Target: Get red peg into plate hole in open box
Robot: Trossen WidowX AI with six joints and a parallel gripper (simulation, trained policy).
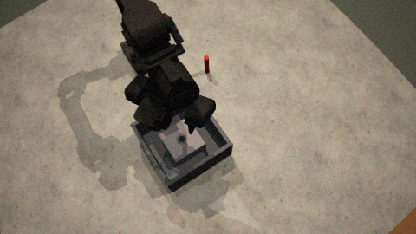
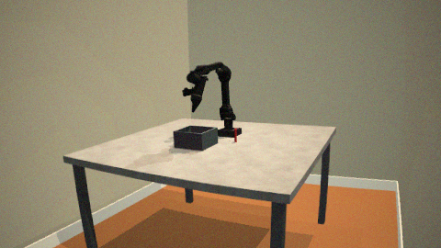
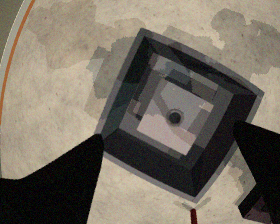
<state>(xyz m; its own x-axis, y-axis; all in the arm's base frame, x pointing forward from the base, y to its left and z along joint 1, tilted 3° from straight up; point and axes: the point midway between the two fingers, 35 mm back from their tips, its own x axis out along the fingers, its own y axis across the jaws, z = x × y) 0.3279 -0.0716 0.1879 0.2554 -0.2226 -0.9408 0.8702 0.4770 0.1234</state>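
Note:
The red peg [image 1: 206,64] [image 2: 235,135] [image 3: 193,216] stands upright on the table, outside the box and near one of its corners. The wrist view shows only part of it, at the bottom edge. The open dark grey box [image 1: 201,170] [image 2: 187,140] [image 3: 151,164] holds a pale square plate [image 1: 173,146] [image 3: 163,131] at its bottom. The plate's round dark hole [image 1: 182,139] [image 3: 175,117] looks empty. My gripper [image 1: 177,129] [image 2: 195,110] [image 3: 171,134] is wide open and empty, high above the box, fingers pointing down. The peg is off to one side of it.
The arm's base [image 2: 230,131] stands on the table [image 1: 303,104] [image 2: 257,156] behind the box, close to the peg. The box walls rise around the plate on all sides. Shadows of the arm fall across the table and partly into the box.

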